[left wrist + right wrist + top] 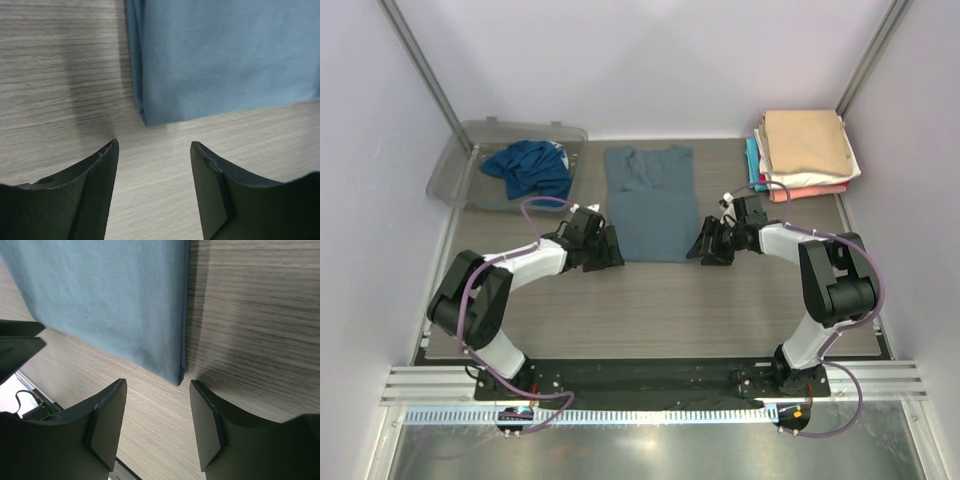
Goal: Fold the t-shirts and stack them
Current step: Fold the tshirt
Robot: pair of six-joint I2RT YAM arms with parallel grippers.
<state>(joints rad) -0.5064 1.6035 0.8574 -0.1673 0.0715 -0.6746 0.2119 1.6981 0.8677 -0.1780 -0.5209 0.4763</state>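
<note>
Toward the far middle of the grey wood-grain table lies the dusty slate-blue t-shirt, spread flat with its sleeves turned in so that it forms a long rectangle, collar away from the arms. The left gripper sits low at the shirt's near left corner. In its wrist view the two dark fingers stand well apart, with bare table between them and the cloth corner just beyond the tips, apart from them. The right gripper mirrors it at the near right corner. Its fingers are likewise spread, nothing is clamped between them, and the folded edge of the shirt ends just ahead of the gap. Whether the tips brush the cloth cannot be told from that view. At the far left stands a clear plastic tub, with a crumpled deeper teal-blue t-shirt bunched inside it. At the far right corner is a neat pile of folded shirts. A tan folded t-shirt lies on top, a white folded t-shirt and a coral folded t-shirt show as edges beneath it, and a teal folded t-shirt peeks out on the pile's left side.
</note>
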